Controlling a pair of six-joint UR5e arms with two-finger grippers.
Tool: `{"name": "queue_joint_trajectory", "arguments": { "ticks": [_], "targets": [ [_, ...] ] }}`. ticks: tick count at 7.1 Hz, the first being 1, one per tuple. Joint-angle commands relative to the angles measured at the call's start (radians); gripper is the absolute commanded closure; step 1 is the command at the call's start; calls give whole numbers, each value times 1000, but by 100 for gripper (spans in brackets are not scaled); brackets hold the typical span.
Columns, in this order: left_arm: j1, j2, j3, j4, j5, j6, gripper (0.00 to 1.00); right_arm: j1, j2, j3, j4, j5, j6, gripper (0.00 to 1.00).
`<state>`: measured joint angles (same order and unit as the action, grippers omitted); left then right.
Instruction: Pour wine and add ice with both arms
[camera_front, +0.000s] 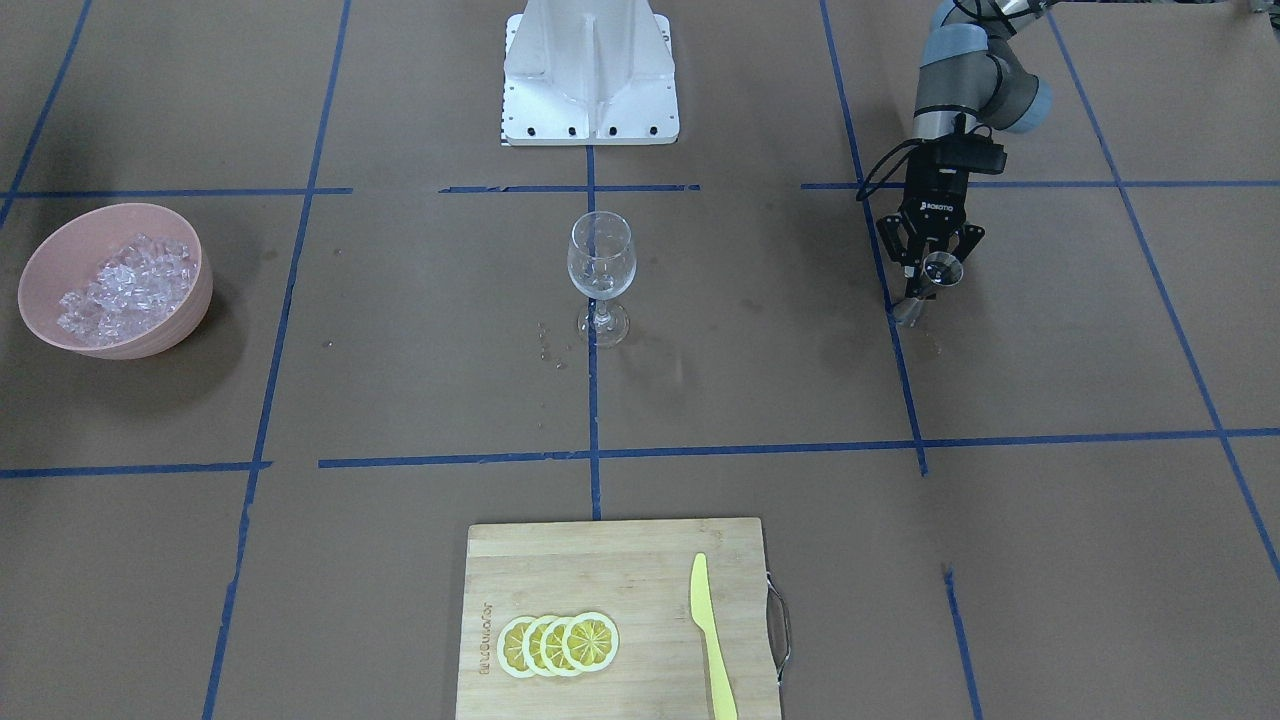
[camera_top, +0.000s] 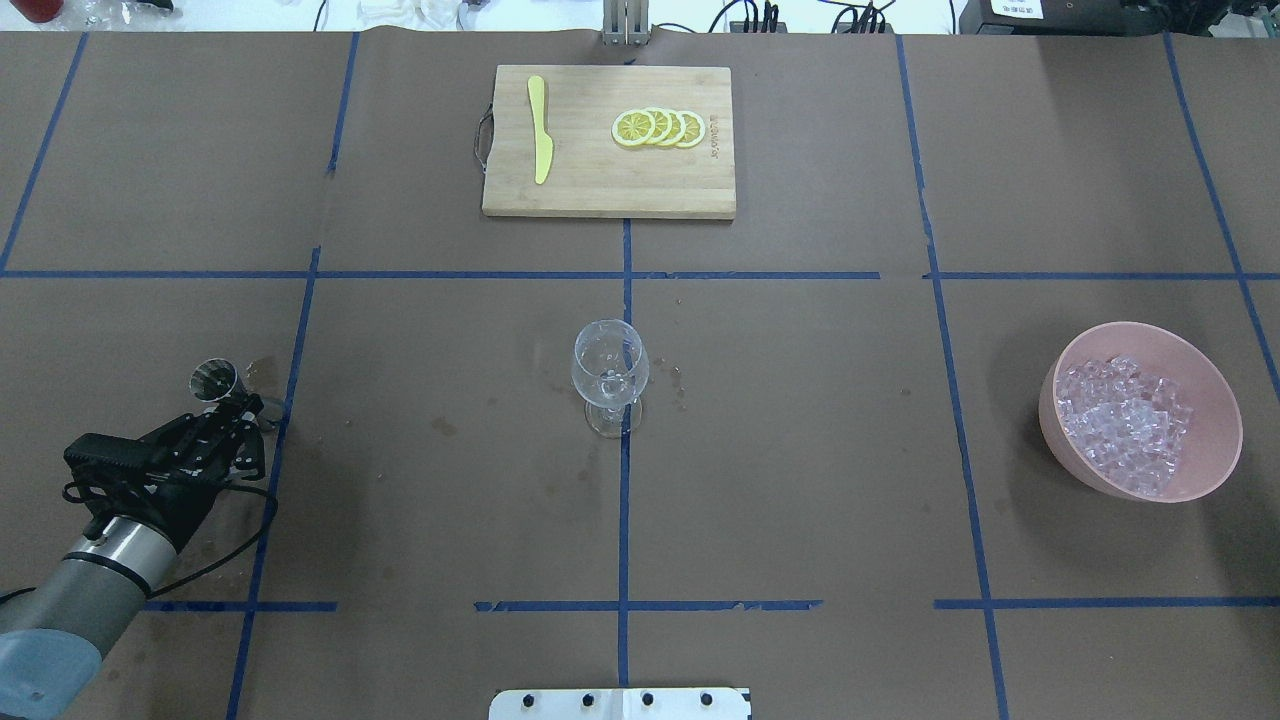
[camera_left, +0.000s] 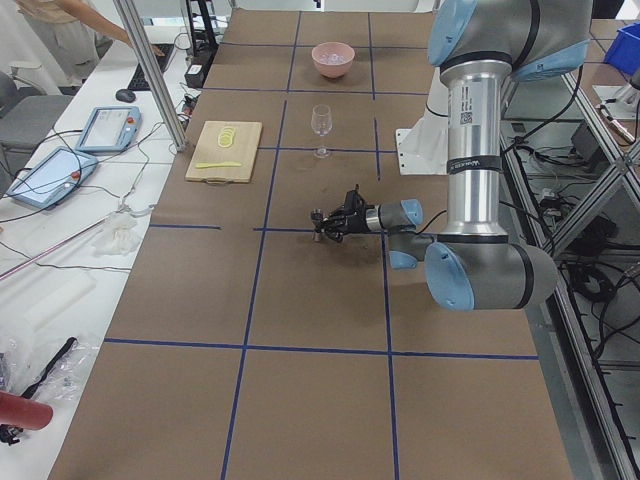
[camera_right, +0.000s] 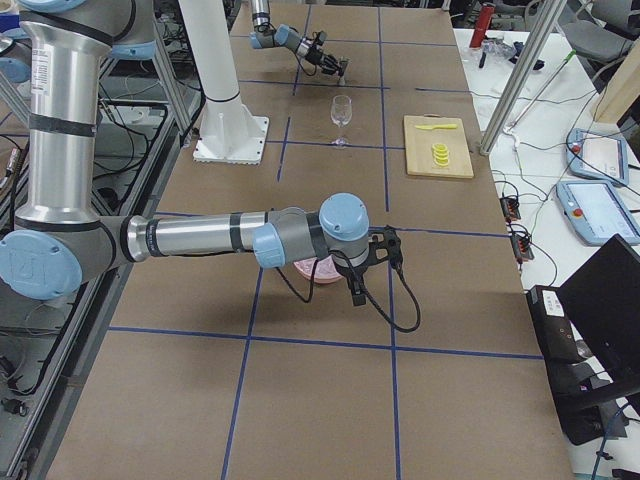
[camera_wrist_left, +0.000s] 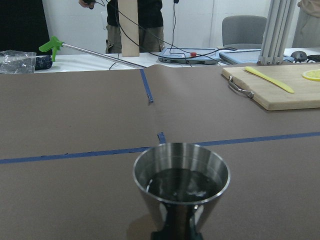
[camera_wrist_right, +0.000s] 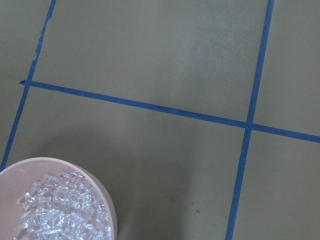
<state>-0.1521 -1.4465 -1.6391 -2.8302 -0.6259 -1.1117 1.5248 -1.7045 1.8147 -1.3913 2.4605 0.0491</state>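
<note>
An empty clear wine glass (camera_front: 600, 262) stands upright at the table's middle, also in the overhead view (camera_top: 610, 368). My left gripper (camera_front: 925, 285) is low at the table's left side and shut on a steel jigger (camera_front: 940, 268). The left wrist view shows dark liquid in the jigger (camera_wrist_left: 181, 180), which is upright. The ice (camera_front: 125, 285) fills a pink bowl (camera_front: 195, 300) at the table's right side. My right gripper (camera_right: 354, 278) shows only in the exterior right view, high near the bowl; it is open. The right wrist view shows the ice (camera_wrist_right: 60, 210) at its lower left.
A wooden cutting board (camera_top: 600, 185) at the far middle edge holds lemon slices (camera_top: 660, 128) and a yellow knife (camera_top: 540, 130). The white pedestal base (camera_front: 590, 70) is at the near middle edge. Small droplets lie around the glass's foot.
</note>
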Motion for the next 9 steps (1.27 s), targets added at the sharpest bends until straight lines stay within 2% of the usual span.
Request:
{"name": "queue_joint_trajectory", "arguments": {
  "ticks": [1, 4, 6, 7, 9],
  "targets": [
    [-3, 0, -16, -3, -2, 57, 100, 0, 2, 0, 0, 0, 0, 0],
    [-9, -3, -53, -63, -2, 168, 100, 0, 2, 0, 0, 0, 0, 0],
    [-18, -29, -94, -280, -11, 592, 100, 0, 2, 0, 0, 0, 2, 0],
    [-50, -73, -97, -285, -15, 681, 100, 0, 0, 0, 0, 0, 2, 0],
    [-98, -148, -117, -278, -130, 768, 100, 2, 0, -2, 0, -2, 2, 0]
  ]
}}
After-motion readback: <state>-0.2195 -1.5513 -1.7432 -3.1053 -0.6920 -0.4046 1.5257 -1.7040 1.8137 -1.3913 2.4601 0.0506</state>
